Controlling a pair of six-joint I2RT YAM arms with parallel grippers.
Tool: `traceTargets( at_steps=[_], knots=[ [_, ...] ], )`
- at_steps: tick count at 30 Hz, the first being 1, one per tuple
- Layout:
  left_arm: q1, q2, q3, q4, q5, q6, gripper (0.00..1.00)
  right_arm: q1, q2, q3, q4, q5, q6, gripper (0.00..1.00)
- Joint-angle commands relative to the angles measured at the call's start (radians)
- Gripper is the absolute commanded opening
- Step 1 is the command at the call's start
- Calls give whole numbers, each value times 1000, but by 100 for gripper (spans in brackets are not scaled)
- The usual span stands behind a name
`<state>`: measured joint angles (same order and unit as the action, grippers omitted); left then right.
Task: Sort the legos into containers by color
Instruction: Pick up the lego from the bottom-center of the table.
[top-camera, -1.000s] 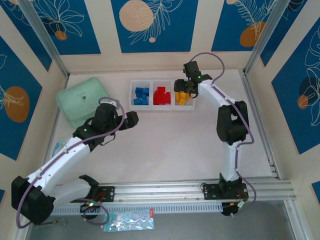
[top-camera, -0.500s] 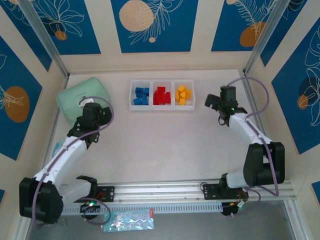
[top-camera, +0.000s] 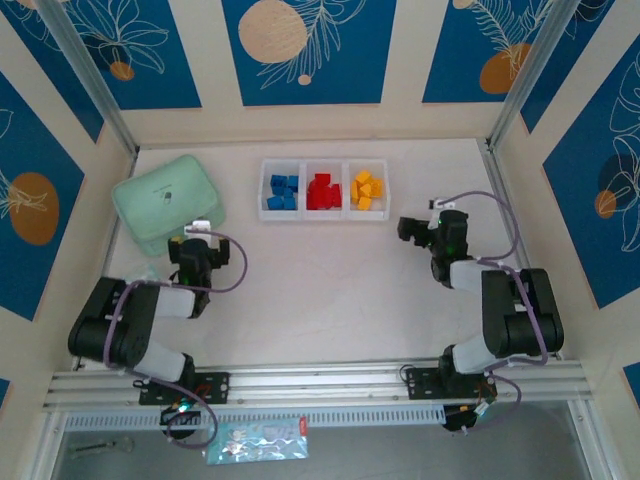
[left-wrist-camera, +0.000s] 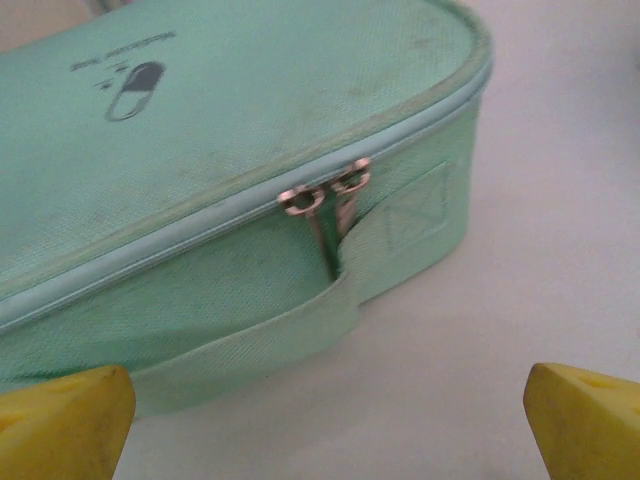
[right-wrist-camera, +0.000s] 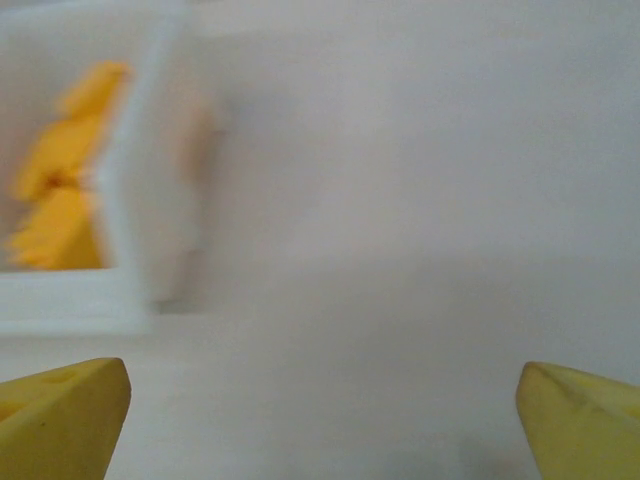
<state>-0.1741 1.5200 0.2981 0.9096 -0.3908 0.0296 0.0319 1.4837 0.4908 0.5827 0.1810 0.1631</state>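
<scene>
Sorted, seemingly: legos (top-camera: 320, 191) in the tray (top-camera: 325, 216), blue left, red middle, yellow right. Light, rigid, slick; best pinched across flat opposite sides. Empty and spread wide: left gripper (left-wrist-camera: 320, 415), facing the mint case (left-wrist-camera: 200, 150); right gripper (right-wrist-camera: 320, 415), near the tray's yellow end, view blurred.

Mint-green fabric case (top-camera: 167, 203) at far left of white table (top-camera: 330, 290), lying flat and zipped shut. Close up: two metal zipper pulls (left-wrist-camera: 325, 197) side by side on front edge, pill logo (left-wrist-camera: 133, 78) printed on lid, fabric strap (left-wrist-camera: 250, 335) across side. Blue wall panels (top-camera: 300, 50) with leaf outlines and orange circles behind table. Metal rail (top-camera: 330, 380) along near edge. Shiny packet (top-camera: 258, 443) below rail.
</scene>
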Motion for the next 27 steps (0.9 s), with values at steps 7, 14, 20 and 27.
traceTargets(
  at_steps=[7,14,20,27],
  knots=[
    [75,48,61,71,229,17,99,-34,39,-76,231,-108,-63,99],
    [109,43,71,39,310,0,99,-31,39,-72,219,-102,-67,99],
    [108,44,68,48,302,2,99,-34,39,-68,213,-111,-65,99],
    [108,45,70,45,304,4,99,-36,36,-70,215,-127,-68,99]
  ],
)
